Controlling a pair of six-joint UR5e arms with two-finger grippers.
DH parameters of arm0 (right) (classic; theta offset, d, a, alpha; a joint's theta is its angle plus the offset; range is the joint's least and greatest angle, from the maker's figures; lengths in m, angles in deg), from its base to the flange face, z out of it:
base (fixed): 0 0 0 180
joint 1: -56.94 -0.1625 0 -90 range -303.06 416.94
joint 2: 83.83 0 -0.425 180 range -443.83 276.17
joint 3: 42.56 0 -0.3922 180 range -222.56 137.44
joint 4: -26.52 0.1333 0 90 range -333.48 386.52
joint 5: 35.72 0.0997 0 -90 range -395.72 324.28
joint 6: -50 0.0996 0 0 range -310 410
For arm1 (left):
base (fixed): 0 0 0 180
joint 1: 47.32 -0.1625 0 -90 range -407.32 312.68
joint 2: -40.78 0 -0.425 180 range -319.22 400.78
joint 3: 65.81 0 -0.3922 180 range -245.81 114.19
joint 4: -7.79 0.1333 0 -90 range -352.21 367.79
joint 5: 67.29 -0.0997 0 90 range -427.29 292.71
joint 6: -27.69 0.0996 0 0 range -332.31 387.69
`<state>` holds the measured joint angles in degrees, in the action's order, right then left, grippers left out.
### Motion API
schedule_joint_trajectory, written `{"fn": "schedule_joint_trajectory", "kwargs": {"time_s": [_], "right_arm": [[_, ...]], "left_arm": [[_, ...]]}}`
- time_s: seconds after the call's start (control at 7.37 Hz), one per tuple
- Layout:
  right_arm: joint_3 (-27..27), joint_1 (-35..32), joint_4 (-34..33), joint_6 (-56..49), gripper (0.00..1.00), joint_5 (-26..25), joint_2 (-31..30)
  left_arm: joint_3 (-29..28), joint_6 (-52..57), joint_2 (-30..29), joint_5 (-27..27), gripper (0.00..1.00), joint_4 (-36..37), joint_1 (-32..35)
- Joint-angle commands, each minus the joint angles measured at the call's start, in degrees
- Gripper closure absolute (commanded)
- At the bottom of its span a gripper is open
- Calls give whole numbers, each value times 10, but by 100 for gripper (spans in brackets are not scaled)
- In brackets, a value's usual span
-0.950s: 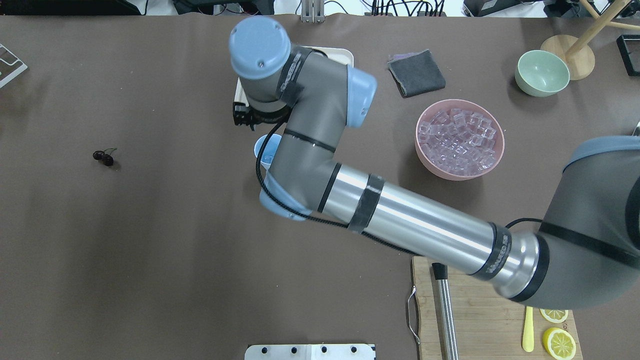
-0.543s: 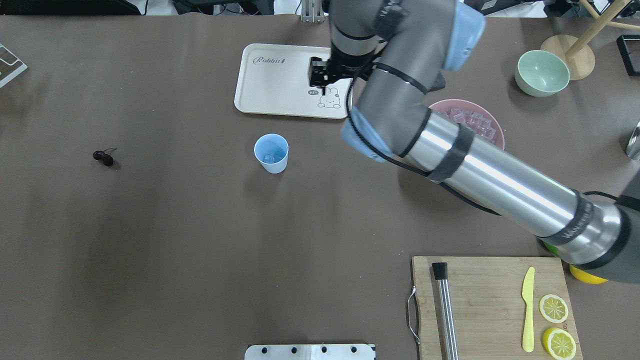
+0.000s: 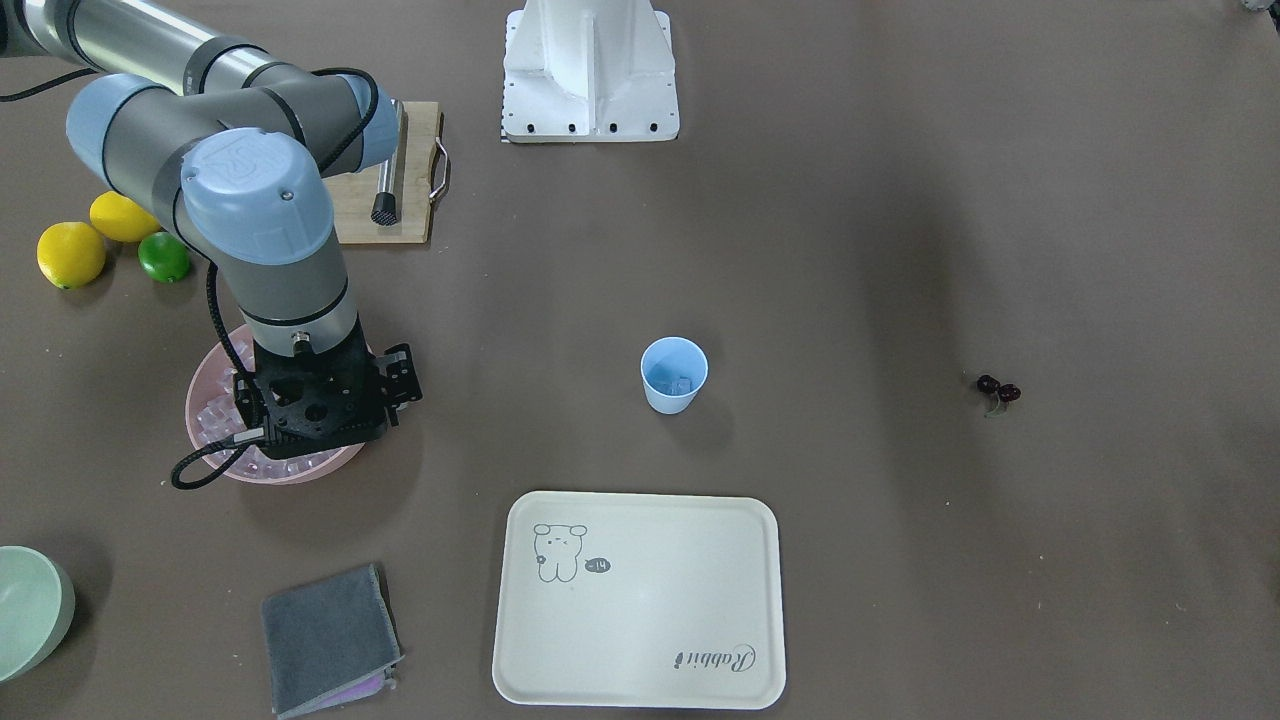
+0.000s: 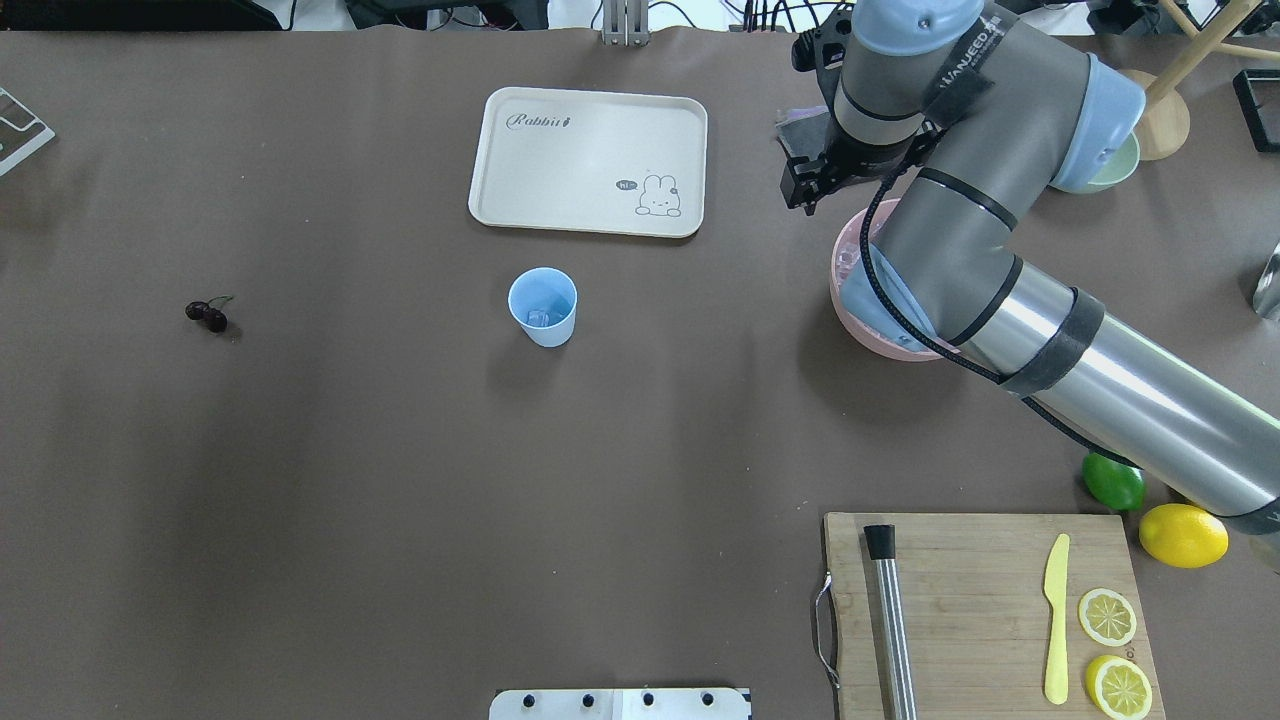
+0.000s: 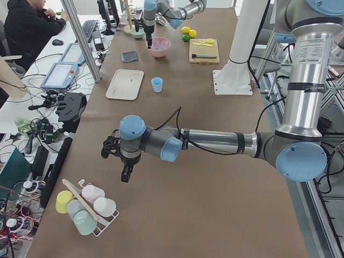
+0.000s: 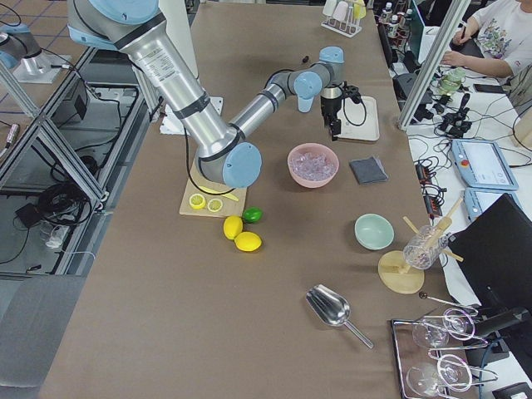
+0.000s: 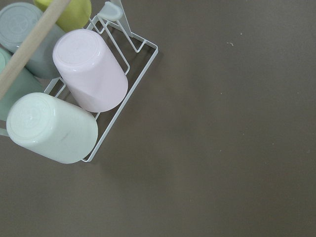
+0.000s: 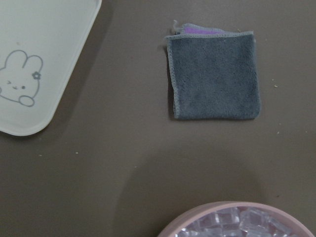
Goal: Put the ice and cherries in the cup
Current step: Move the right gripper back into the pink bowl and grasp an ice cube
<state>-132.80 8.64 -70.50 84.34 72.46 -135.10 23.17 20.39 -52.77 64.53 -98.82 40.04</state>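
The light blue cup (image 4: pixel 543 305) stands upright mid-table, also in the front view (image 3: pixel 674 375), with an ice cube (image 4: pixel 538 318) inside. More ice (image 3: pixel 220 415) fills the pink bowl (image 4: pixel 848 318). The cherries (image 4: pixel 207 315) lie alone on the table at the far left. My right gripper (image 3: pixel 318 405) hangs over the bowl's far edge; I cannot tell its state. My left gripper (image 5: pixel 126 174) shows only in the left side view, far from the cup, and I cannot tell its state.
A cream tray (image 4: pixel 588 160) lies behind the cup. A grey cloth (image 8: pixel 215 74) lies beyond the bowl, with a pale green bowl (image 3: pixel 30 610) nearby. A cutting board (image 4: pixel 985 610), lemons and a lime (image 4: pixel 1113 482) are at the right. A cup rack (image 7: pixel 89 69) lies below my left wrist.
My right arm has swung from over the cup, across the tray, to the pink bowl. The cup is now uncovered with an ice cube inside.
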Motion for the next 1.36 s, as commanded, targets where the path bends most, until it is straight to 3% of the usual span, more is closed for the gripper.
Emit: {"fn": "schedule_joint_trajectory", "kwargs": {"time_s": [0.0, 0.27, 0.68, 0.95, 1.09, 1.22], "right_arm": [[3, 7, 23, -46, 8, -44, -33], [1, 7, 29, -117, 8, -46, -53], [6, 12, 133, -119, 14, -41, -106], [3, 15, 132, -118, 15, -43, -109], [2, 17, 132, -117, 20, -43, -108], [2, 19, 131, -117, 39, -44, -108]], "left_arm": [[1, -1, 0, 1, 2, 0, 0], [-2, 0, -1, 0, 2, 0, -3], [-5, 0, -2, -1, 2, 0, -3], [-7, 1, -3, -1, 2, 0, -4], [-7, 1, -4, -1, 2, 0, -4], [-8, 1, -4, -2, 2, 0, -4]]}}
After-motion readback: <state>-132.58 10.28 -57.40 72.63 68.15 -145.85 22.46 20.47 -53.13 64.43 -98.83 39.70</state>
